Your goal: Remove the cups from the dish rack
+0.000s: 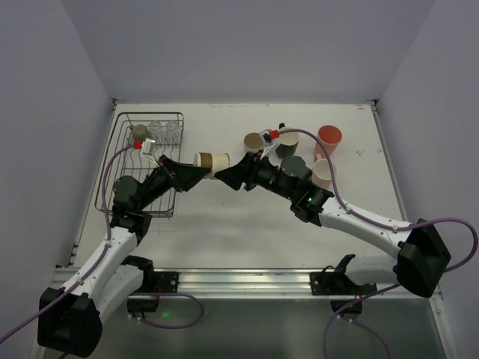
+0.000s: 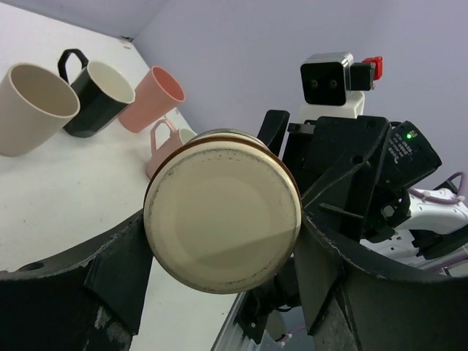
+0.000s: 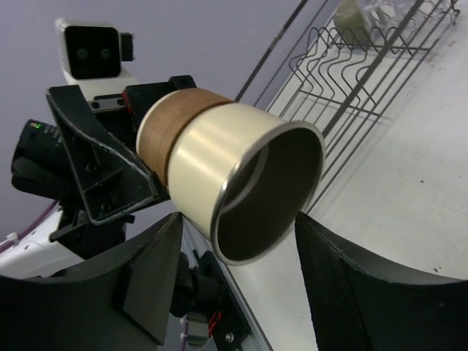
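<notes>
A cream cup with a brown band (image 1: 212,159) hangs sideways in the air between the two arms. My left gripper (image 1: 196,172) is shut on its banded base end; the left wrist view shows the cup's bottom (image 2: 223,212) pinched between both fingers. My right gripper (image 1: 230,173) is open, its fingers (image 3: 146,270) on either side of the cup's open mouth (image 3: 270,190) with gaps. The dark wire dish rack (image 1: 105,179) at far left holds clear glasses (image 1: 165,129) and a grey cup (image 1: 139,133).
On the table at the far right stand a beige tumbler (image 1: 254,142), a black mug (image 1: 288,146), a salmon-pink tumbler (image 1: 329,138) and a pale pink mug (image 1: 323,172). They also show in the left wrist view, the beige tumbler (image 2: 33,106) leftmost.
</notes>
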{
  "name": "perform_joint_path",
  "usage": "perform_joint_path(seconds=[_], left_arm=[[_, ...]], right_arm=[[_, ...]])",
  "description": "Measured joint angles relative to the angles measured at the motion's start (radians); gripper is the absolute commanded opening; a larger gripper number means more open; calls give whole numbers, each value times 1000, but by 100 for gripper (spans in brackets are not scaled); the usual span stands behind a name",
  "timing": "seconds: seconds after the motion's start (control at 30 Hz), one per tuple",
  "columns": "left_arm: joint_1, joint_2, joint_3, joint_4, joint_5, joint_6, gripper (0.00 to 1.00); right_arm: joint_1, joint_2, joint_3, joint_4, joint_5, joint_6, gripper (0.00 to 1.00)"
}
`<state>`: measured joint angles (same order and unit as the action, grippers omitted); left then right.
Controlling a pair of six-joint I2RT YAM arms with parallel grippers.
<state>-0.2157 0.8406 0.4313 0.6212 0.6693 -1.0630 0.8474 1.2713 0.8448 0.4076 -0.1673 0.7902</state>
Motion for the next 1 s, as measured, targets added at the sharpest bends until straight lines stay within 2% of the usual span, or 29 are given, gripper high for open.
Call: perform_joint_path(seconds=[0.07,0.13,0.17,0.23,0.27,0.37,0.5,0.7,0.83,1.0], left_arm=[[-9,6,-11,25,1,-11,28],[-12,9,-24,35,5,-19,35],[-14,9,-29,35,6,-19,49],[-15,9,-34,37,12,-29,67],[-15,8,-34,41,12,-37,84],[-17,-3,-22,-9,13,6,100],[-21,-36,58,-211,-48,152,100],[-21,-69,320,-603,-292,465,100],[-21,-66,358,-763,-446,604,100],[-21,-43,327,-889,-584,682,100]], right_arm=[[2,2,2,27,-14,8,50],[3,5,4,55,-26,18,37],[2,7,4,72,-31,20,21],[2,9,4,103,-47,38,9],[1,10,4,119,-63,50,2],[7,0,3,144,-72,49,0],[-4,-39,7,-2,2,-34,0],[-67,-35,142,-442,102,-225,0],[-146,74,268,-677,156,-336,0],[-189,266,340,-862,272,-435,2]])
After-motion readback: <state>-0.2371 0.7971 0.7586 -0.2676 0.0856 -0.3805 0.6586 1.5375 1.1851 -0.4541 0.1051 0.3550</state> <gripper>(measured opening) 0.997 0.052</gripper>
